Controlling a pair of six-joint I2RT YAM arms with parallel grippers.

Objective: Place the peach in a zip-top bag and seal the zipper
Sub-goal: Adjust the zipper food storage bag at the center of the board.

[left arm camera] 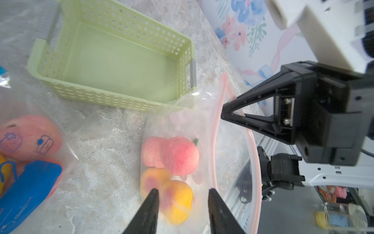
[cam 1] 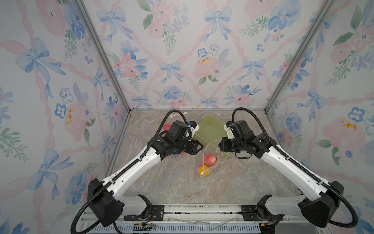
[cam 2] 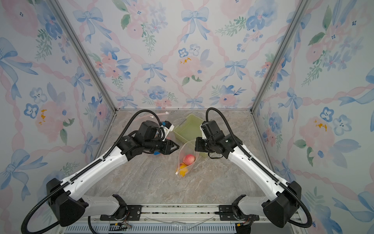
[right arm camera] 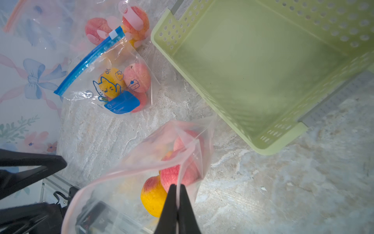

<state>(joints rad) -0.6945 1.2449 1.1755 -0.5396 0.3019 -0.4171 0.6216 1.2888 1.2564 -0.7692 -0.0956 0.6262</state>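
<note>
while the peach lies inside the zip-top bag: step is sealing, not yet begun, i judge.
right gripper: fingers pressed together, pinching the bag's edge.
left gripper: fingers spread, empty, near the bag.
zipper: pink, gaping open.
next: left should pinch the zipper's other end, then run along it.

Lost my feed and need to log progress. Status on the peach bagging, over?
Right claw shut on bag rim. Left claw open, empty, at bag mouth. Peach inside; zipper unsealed. Basket beside, nothing blocking.
</note>
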